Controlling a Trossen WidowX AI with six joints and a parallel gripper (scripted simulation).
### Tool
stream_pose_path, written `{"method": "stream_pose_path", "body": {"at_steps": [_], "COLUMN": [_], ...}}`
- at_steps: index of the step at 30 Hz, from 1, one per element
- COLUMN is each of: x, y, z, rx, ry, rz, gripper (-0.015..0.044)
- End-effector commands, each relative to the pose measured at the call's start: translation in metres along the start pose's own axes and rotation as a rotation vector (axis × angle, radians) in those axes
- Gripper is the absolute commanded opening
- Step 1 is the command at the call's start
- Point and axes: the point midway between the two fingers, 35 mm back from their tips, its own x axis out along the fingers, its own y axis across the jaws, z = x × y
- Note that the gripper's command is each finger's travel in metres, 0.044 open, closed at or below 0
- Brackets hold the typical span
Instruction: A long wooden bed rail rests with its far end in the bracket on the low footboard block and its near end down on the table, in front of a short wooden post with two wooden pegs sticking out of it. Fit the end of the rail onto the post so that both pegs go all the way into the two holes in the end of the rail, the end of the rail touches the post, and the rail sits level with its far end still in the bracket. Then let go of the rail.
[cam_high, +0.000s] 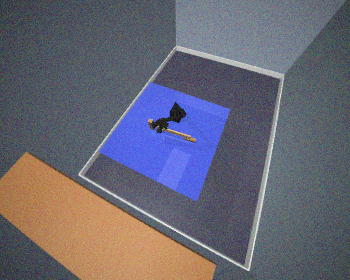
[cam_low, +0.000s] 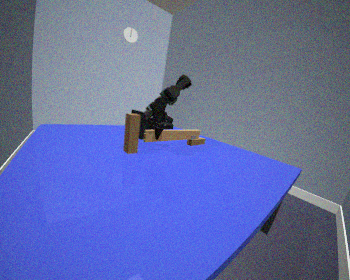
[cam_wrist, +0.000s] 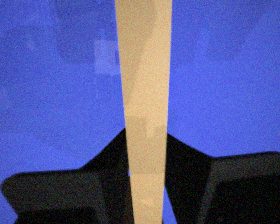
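The wooden rail (cam_high: 177, 133) (cam_low: 180, 135) (cam_wrist: 145, 60) is pale and long. My gripper (cam_high: 159, 128) (cam_low: 158, 135) (cam_wrist: 140, 131) is shut on it close to its post end, with a finger on each side. In the exterior view the rail looks about level, its near end raised off the table. The upright brown post (cam_high: 150, 121) (cam_low: 131, 134) stands just beyond that end, with a narrow gap between them. The pegs and holes cannot be made out. The rail's far end lies at the low footboard block (cam_high: 193, 141) (cam_low: 196, 142); its seating in the bracket is too small to tell.
The blue table top (cam_high: 150, 145) (cam_low: 150, 200) lies under all the parts. The black arm (cam_high: 176, 114) (cam_low: 167, 96) rises behind the rail. An orange-brown surface (cam_high: 100, 225) shows at the lower left of the top view.
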Motion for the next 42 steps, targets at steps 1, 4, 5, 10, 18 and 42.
{"method": "stream_pose_path", "body": {"at_steps": [1, 4, 5, 10, 18, 42], "x": [-0.0014, 0.0001, 0.0005, 0.0012, -0.0017, -0.0002], "y": [-0.003, -0.0024, -0.0021, -0.0009, 0.0007, 0.0015], "z": [-0.0001, -0.0001, -0.0001, -0.0001, -0.0001, -0.0008], "rx": [0.0, 0.0, 0.0, 0.0, 0.0, 0.0], "ry": [0.004, 0.004, 0.004, 0.004, 0.004, 0.004], "rz": [-0.014, -0.014, -0.014, -0.014, -0.014, -0.014], "gripper": [0.0, 0.0, 0.0, 0.0, 0.0, 0.0]}}
